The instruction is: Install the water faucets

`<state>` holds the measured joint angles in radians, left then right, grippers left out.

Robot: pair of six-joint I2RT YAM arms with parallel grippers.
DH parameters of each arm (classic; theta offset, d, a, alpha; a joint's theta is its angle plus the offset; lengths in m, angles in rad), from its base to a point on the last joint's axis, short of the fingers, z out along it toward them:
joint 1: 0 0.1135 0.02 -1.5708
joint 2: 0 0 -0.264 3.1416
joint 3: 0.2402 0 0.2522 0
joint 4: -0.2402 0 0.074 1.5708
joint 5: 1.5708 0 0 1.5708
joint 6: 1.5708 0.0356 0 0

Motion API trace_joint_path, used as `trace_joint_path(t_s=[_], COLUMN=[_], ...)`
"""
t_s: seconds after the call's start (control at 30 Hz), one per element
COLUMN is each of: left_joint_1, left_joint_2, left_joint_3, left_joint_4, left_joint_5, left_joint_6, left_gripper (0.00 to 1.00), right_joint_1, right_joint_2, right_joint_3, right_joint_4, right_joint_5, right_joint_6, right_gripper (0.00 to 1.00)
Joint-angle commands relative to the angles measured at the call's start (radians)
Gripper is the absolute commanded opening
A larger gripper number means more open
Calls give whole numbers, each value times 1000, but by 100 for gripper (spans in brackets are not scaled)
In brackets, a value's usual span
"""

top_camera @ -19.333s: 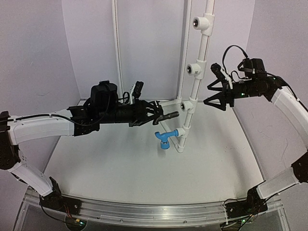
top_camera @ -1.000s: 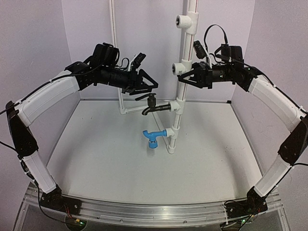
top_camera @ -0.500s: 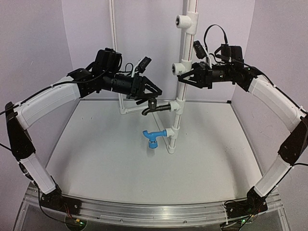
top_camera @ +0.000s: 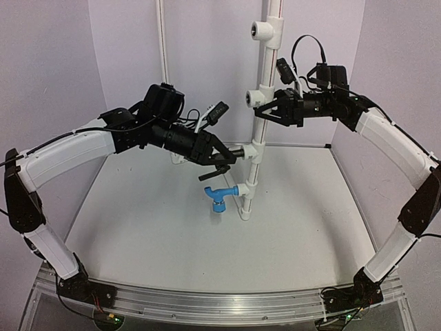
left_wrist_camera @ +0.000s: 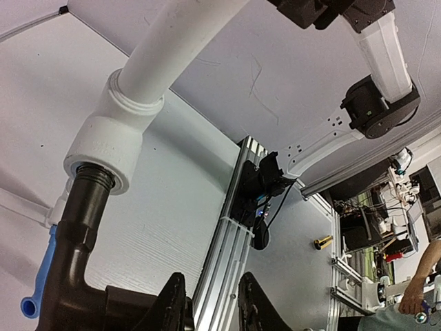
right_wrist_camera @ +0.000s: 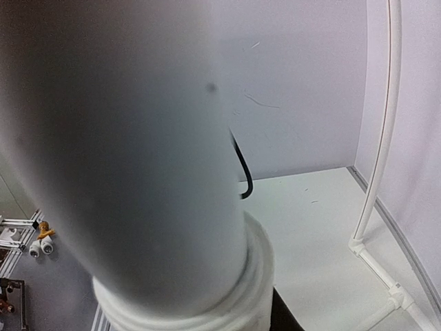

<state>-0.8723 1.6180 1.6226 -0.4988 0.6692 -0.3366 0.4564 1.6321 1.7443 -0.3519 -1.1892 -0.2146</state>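
Observation:
A black faucet point(top_camera: 233, 153) sticks out of a tee point(top_camera: 256, 147) on the upright white pipe point(top_camera: 266, 65). My left gripper point(top_camera: 219, 157) is shut around its outer end. In the left wrist view the black faucet point(left_wrist_camera: 72, 241) runs up into the tee socket point(left_wrist_camera: 103, 145), and my fingertips point(left_wrist_camera: 169, 303) reach past it with a narrow gap between them. The blue faucet point(top_camera: 220, 196) sits in the tee below. My right gripper point(top_camera: 266, 110) is shut on the pipe between two tees. The pipe point(right_wrist_camera: 124, 138) fills the left half of the right wrist view and hides most of the fingers.
Two open tees point(top_camera: 267, 29) point(top_camera: 256, 95) sit higher on the pipe. A thin white pipe point(top_camera: 165, 69) runs up the back wall to a floor joint. Walls close in left, right and behind. The aluminium rail point(top_camera: 207, 300) lines the near edge.
My left gripper has come down and right from above the black faucet onto it, and its jaws have narrowed. The right arm has moved up and left and shut its gripper on the pipe, which has shifted left.

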Motion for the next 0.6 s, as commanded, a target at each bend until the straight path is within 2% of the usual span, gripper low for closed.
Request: trace_joint_path(t_s=[0.0, 0.2, 0.37, 0.43, 0.5, 0.57], left_joint_1=[1, -6, -64, -78, -79, -80], left_joint_2=[-20, -37, -63, -83, -120, -158], left_joint_3=[-33, -53, -46, -49, -73, -102], left_joint_4=[-71, -68, -82, -73, -33, -4], left_joint_5=[-125, -274, -426, -441, -449, -469], left_joint_6=[60, 72, 109, 107, 74, 30], left_gripper=[27, 28, 28, 30, 35, 45], right_joint_1=[-6, -6, -8, -6, -6, -7], right_joint_2=[10, 7, 3, 2, -1, -6], right_joint_3=[-16, -16, -24, -26, -30, -35], right_joint_4=[-96, -96, -95, -95, -96, -95], right_joint_5=[74, 79, 79, 78, 77, 76], right_joint_6=[75, 77, 77, 76, 76, 75], right_gripper=[4, 4, 4, 4, 4, 4])
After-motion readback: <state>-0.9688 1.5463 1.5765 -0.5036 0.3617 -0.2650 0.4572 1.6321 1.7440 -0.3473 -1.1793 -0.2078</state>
